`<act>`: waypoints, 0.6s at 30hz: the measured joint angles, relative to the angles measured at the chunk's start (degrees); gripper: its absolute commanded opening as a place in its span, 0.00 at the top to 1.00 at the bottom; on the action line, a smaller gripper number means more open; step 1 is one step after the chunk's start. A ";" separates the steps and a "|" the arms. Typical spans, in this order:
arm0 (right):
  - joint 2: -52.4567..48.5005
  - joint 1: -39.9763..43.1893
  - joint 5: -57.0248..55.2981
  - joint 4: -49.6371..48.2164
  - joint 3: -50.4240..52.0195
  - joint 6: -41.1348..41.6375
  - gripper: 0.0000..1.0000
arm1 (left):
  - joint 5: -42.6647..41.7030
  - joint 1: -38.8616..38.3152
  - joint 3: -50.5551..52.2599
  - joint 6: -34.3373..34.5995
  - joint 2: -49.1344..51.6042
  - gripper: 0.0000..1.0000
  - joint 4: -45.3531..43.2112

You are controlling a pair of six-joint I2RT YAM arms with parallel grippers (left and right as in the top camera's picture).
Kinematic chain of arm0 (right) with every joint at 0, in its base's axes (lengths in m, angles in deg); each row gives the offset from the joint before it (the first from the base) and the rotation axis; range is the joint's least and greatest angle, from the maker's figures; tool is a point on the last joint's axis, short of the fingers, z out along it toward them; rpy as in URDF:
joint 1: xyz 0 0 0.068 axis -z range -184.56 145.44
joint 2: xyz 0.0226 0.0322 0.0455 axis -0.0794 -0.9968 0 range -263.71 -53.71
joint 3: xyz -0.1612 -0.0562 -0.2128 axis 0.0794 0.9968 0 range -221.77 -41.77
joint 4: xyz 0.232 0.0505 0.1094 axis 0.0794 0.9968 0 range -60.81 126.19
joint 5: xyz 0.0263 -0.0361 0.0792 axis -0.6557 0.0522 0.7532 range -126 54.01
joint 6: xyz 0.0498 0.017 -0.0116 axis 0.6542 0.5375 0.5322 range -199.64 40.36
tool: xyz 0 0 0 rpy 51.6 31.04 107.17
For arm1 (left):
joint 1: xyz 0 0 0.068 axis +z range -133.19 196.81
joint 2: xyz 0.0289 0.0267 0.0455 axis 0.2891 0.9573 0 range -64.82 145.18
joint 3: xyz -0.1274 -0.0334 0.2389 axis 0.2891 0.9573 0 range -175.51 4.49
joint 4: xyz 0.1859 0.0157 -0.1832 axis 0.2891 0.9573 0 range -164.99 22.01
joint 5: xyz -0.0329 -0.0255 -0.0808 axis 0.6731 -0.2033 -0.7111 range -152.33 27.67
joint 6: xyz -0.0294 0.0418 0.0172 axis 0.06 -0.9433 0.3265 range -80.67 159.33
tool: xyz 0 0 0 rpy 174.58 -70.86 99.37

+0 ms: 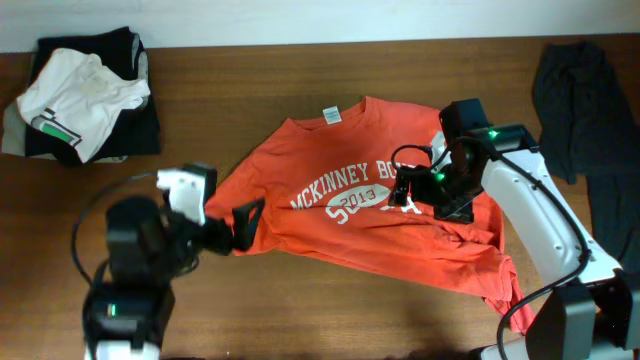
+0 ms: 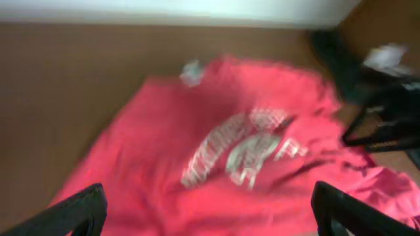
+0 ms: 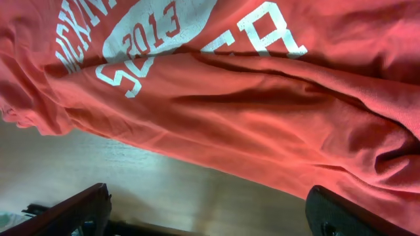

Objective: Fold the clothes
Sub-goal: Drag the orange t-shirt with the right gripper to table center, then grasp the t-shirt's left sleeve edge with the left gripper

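The red-orange T-shirt [image 1: 340,205] with white "McKINNEY" lettering and a "2013" oval lies spread and wrinkled in the middle of the table, collar toward the far edge. It shows blurred in the left wrist view [image 2: 216,151] and sharp in the right wrist view [image 3: 262,98]. My left gripper [image 1: 240,225] is open and empty at the shirt's left sleeve edge. My right gripper [image 1: 405,185] is open and empty, hovering over the lettering on the shirt's right half.
A pile with a white T-shirt [image 1: 75,95] on a dark garment sits at the far left corner. A dark grey garment [image 1: 590,110] lies at the far right. Bare wooden table [image 1: 330,310] shows in front of the shirt.
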State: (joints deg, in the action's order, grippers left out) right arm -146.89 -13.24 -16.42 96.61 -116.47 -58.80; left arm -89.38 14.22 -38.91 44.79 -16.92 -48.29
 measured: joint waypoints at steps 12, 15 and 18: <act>0.02 0.00 -0.09 0.20 0.04 0.20 0.01 | 18.36 0.00 -18.53 12.15 50.07 0.01 22.56; 0.02 0.00 -0.09 0.20 0.04 0.20 0.01 | 21.35 0.00 -18.60 13.86 53.24 0.01 23.04; 0.02 0.00 -0.09 0.20 0.04 0.17 0.01 | 23.63 0.00 -18.67 15.61 55.93 0.01 23.23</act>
State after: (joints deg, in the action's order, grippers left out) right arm -146.87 -13.24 -16.51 96.81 -116.42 -58.63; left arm -65.75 14.22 -57.57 60.39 39.01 -25.06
